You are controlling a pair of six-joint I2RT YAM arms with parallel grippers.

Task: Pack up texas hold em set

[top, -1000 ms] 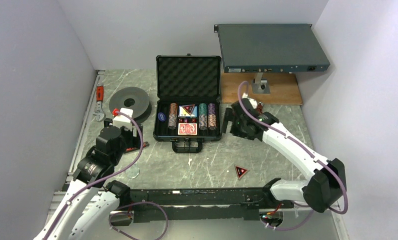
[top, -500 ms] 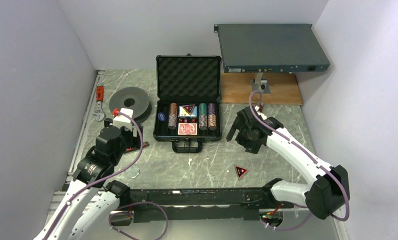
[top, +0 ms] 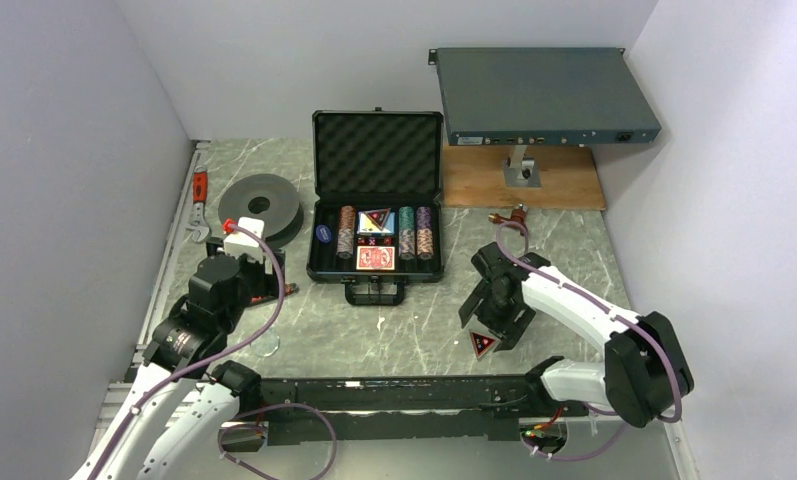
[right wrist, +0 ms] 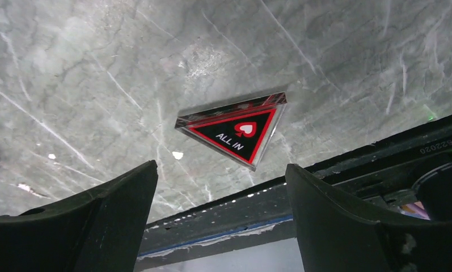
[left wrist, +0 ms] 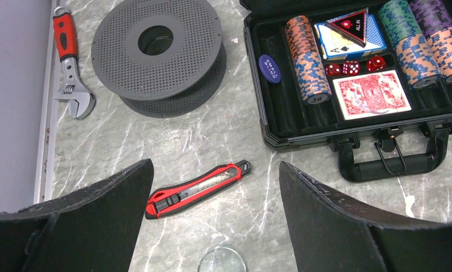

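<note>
Right wrist view: the right claw (right wrist: 219, 167) hangs with fingers apart over the desk (right wrist: 98, 68). The red-black triangular marker (right wrist: 235, 131) lies flat just ahead of them, untouched. The left claw (left wrist: 215, 164) is spread wide too, holding nothing, near the open black briefcase (top: 377, 155) with chip stacks (left wrist: 308, 62) and card decks (left wrist: 371, 93) inside.

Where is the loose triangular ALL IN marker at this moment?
In the top view the ALL IN marker lies on the table, to the right and nearer than the briefcase, close to the black rail; the right fingers hover open above it.
</note>
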